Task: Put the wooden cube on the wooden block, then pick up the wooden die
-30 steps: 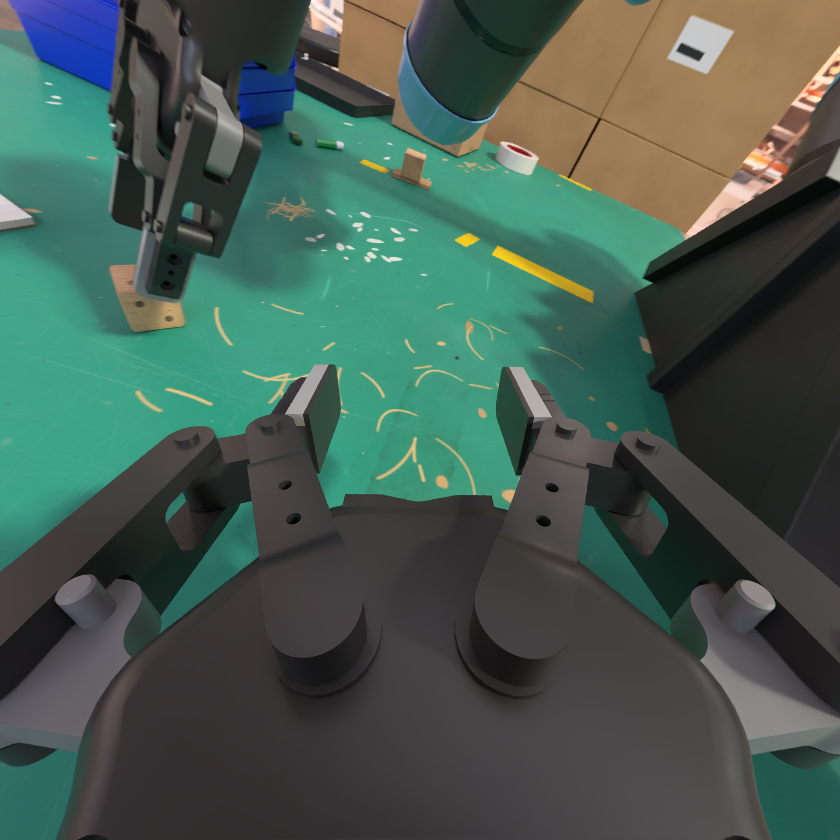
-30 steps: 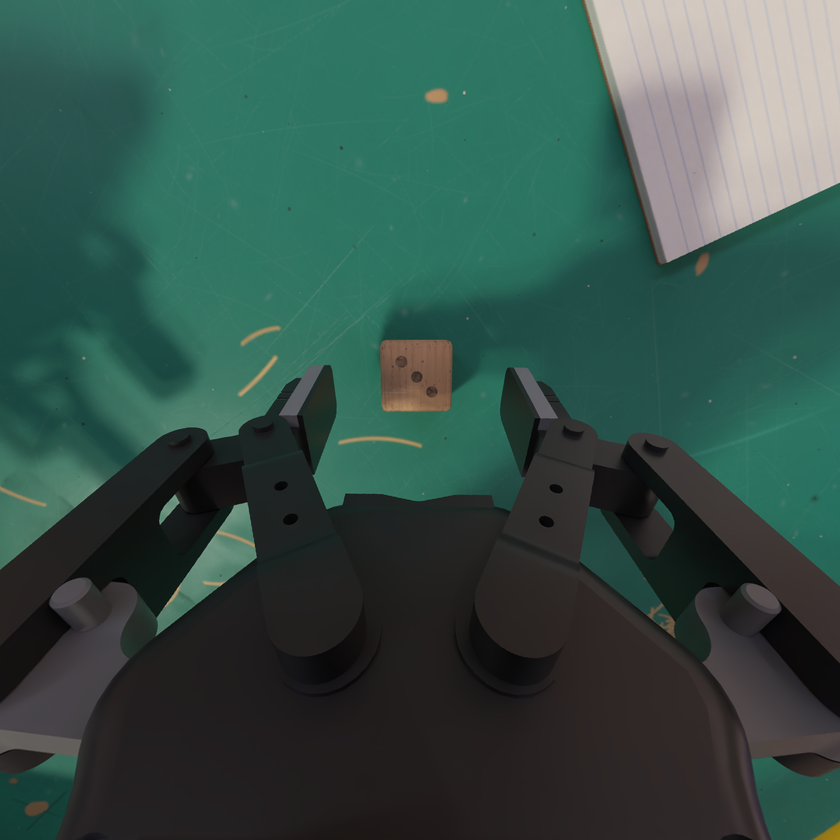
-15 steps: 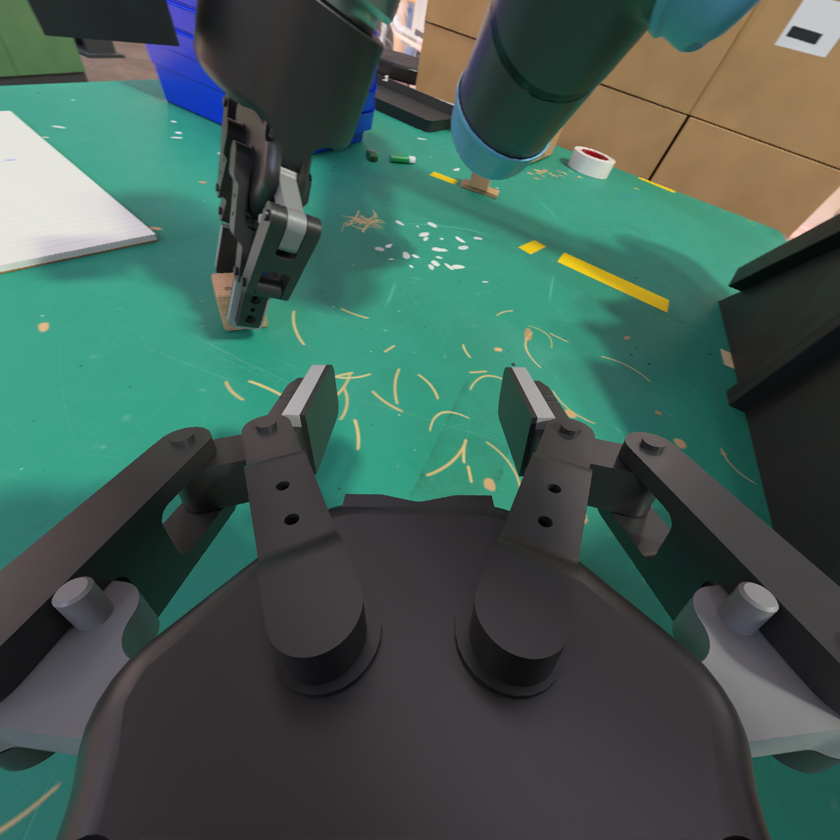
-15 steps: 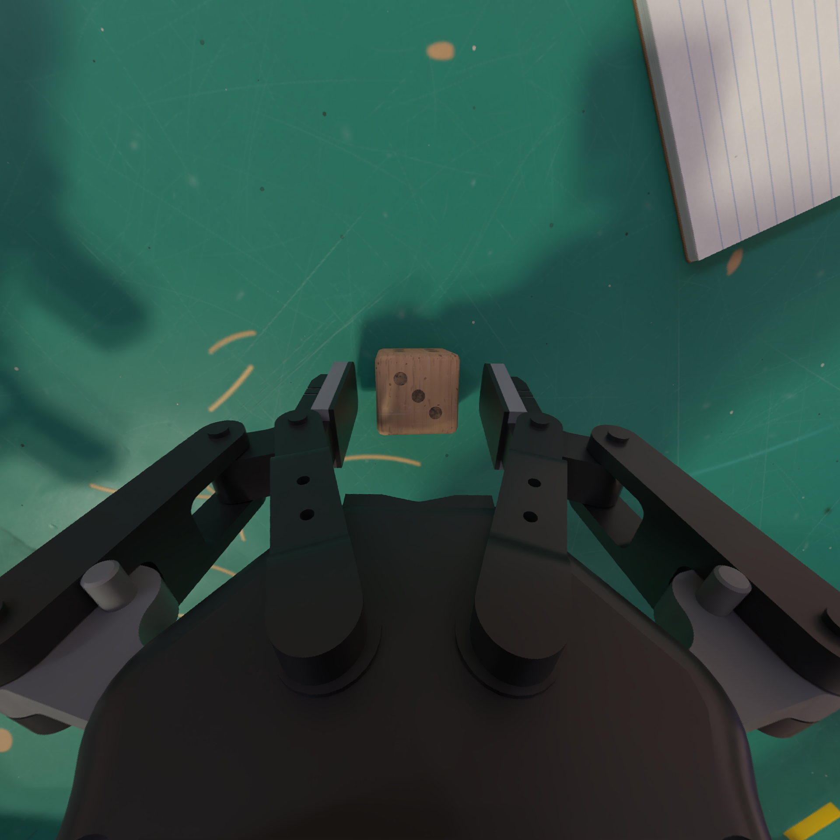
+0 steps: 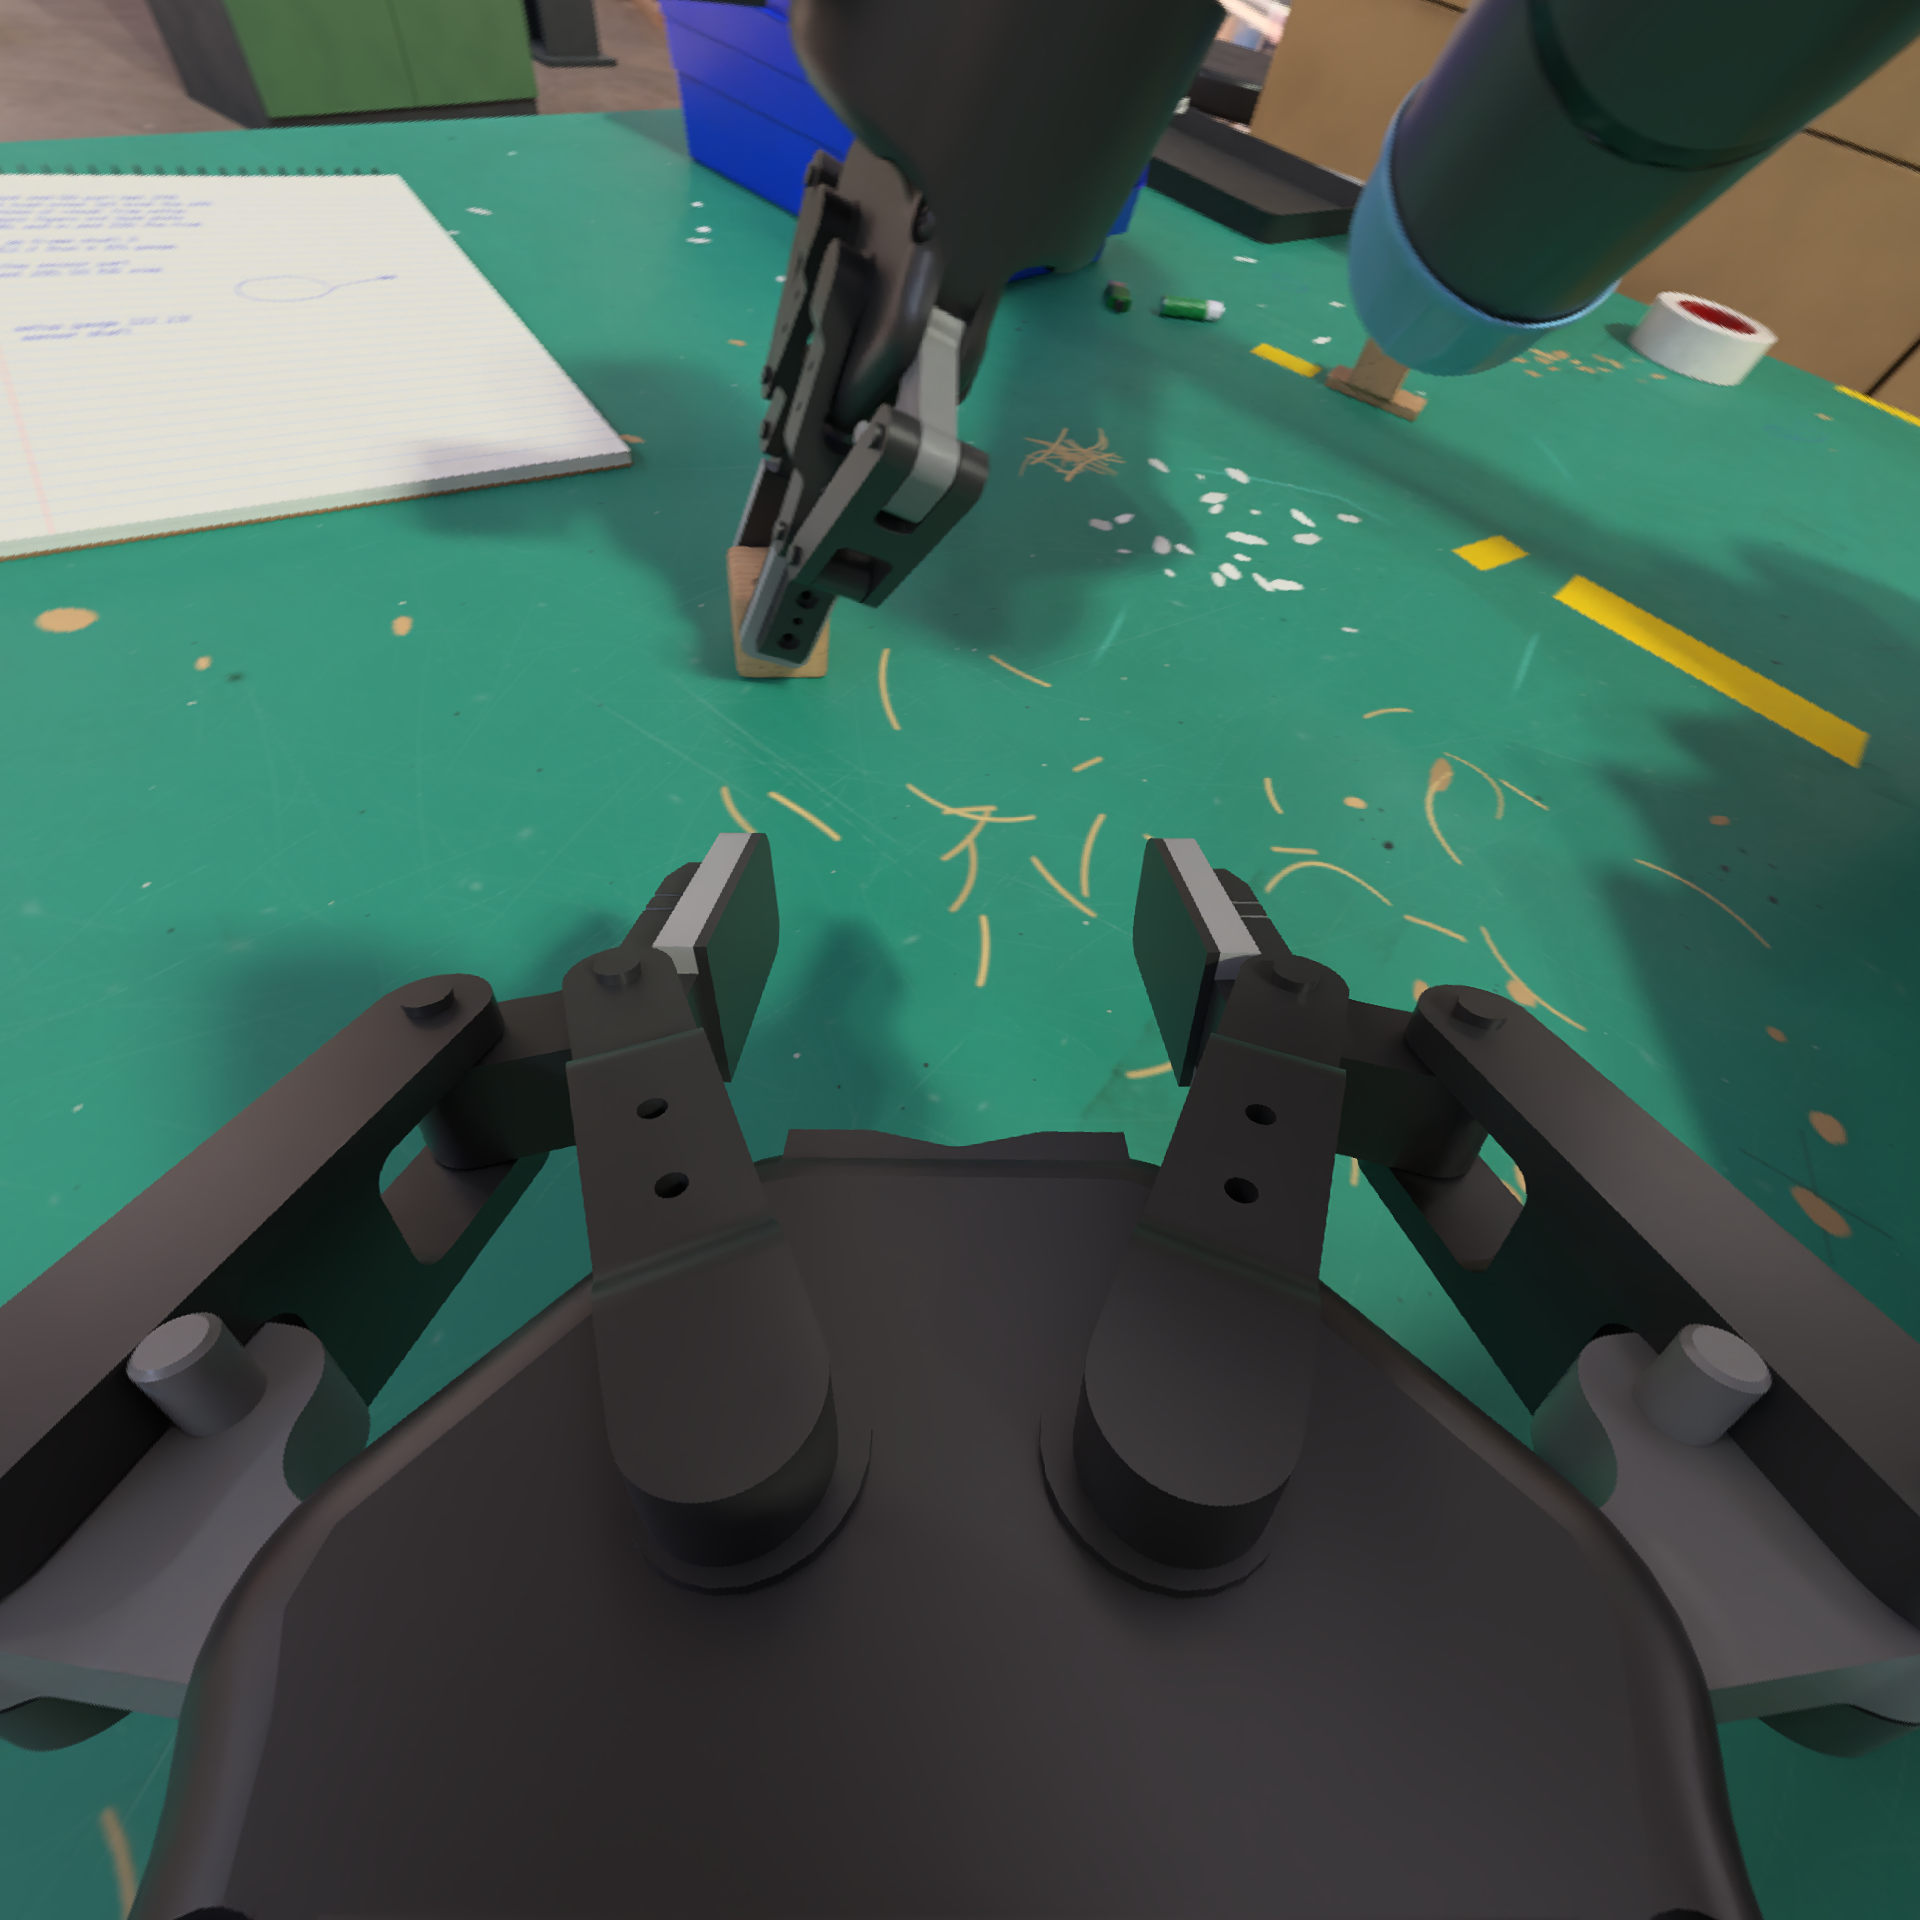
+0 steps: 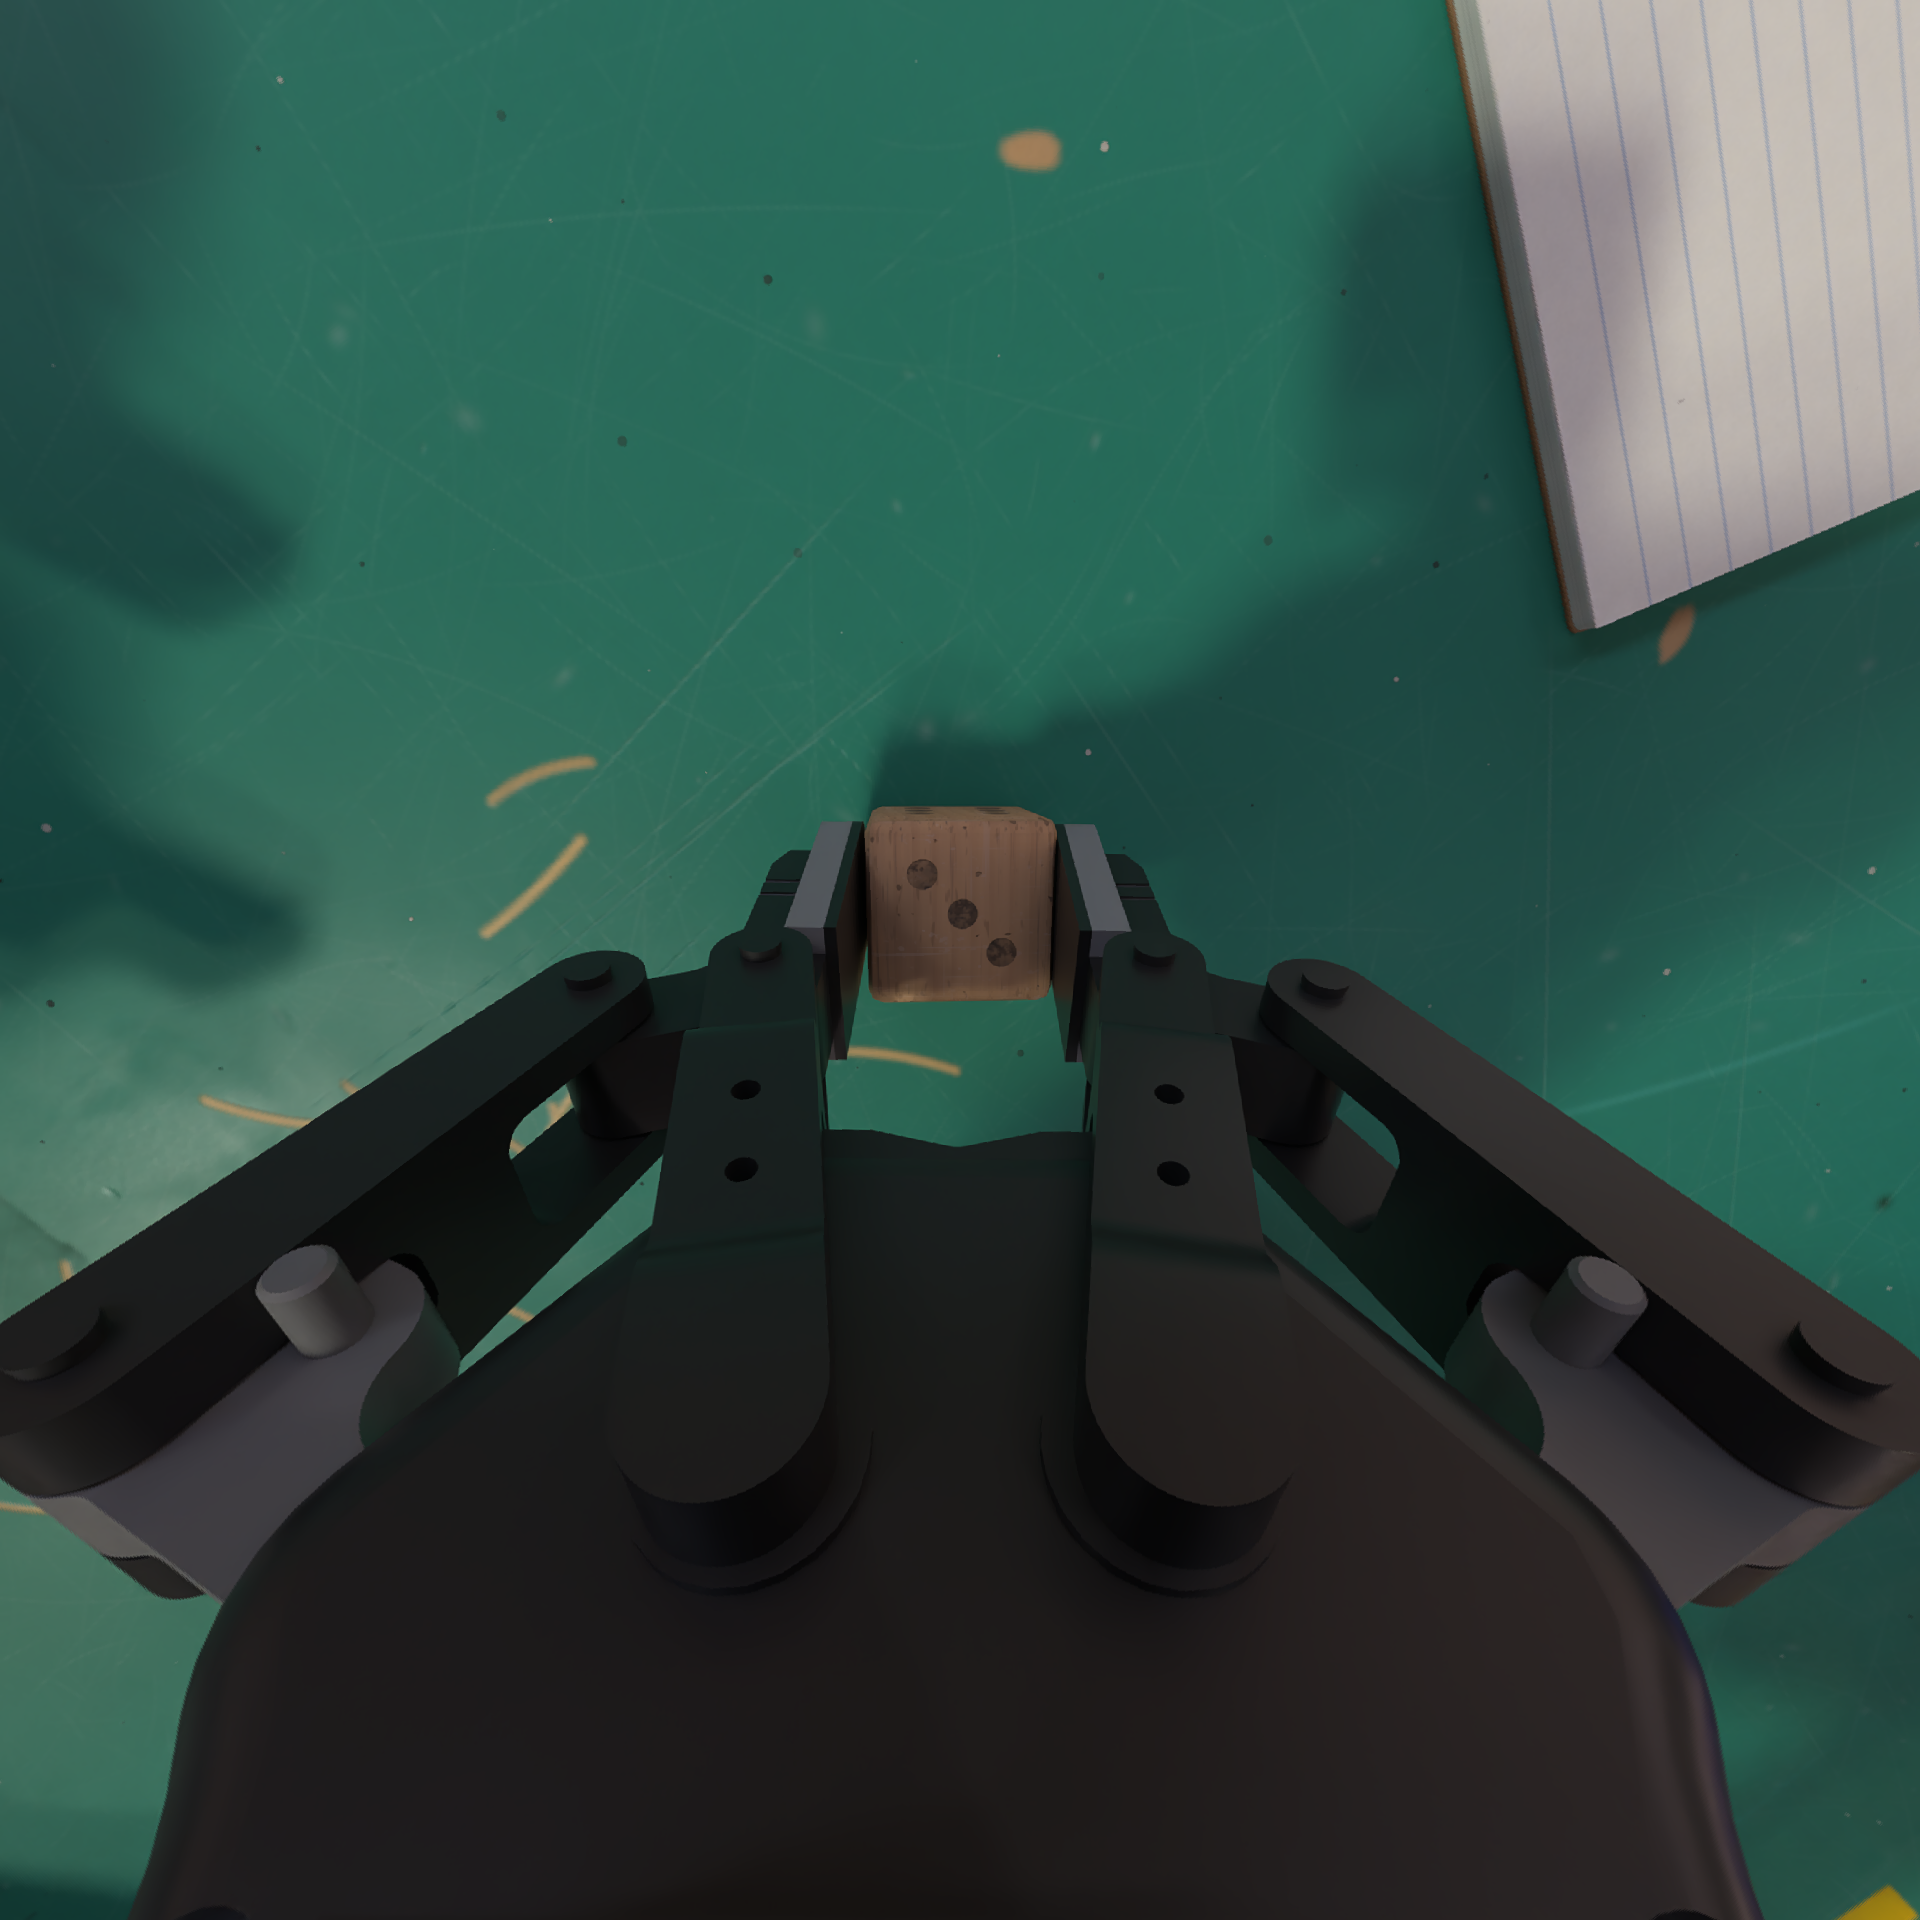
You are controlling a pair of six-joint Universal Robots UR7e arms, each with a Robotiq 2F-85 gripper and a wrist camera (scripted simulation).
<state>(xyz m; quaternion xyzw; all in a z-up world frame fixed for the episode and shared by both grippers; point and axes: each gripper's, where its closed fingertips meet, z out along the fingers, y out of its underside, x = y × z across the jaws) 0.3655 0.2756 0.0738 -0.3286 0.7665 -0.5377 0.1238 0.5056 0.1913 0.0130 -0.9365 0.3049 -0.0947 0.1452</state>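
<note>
Between the fingers of our right hand (image 6: 961, 914) sits the wooden die (image 6: 958, 902), and both pads press flat against its opposite side faces, so the hand is clamped on it. We hold it by the sides, which leaves the face with three pips turned up towards the wrist and keeps the grip square on flat wood, not on an edge. From the left wrist view the die (image 5: 750, 615) appears to rest on the green worktop (image 5: 416, 790), with the right hand (image 5: 787, 623) coming down on it at a slight lean; we judge the lift has not begun.

Our left hand (image 5: 954, 940) hangs with its fingers well apart and nothing between them, above a bare patch of worktop strewn with thin wood shavings (image 5: 977, 831). It seems parked there to keep out of the right arm's way.

Farther out, the lined notepad (image 5: 260, 343) lies flat, near the die but not touching it. At the far side, partly behind the pale blue cuff of the arm, a small wooden piece stands on a flat wooden base (image 5: 1377, 379); this looks like the cube set on the block, so we judge the first step done. A roll of tape (image 5: 1704, 335) lies beyond it and a blue bin (image 5: 748, 114) stands at the back edge.
</note>
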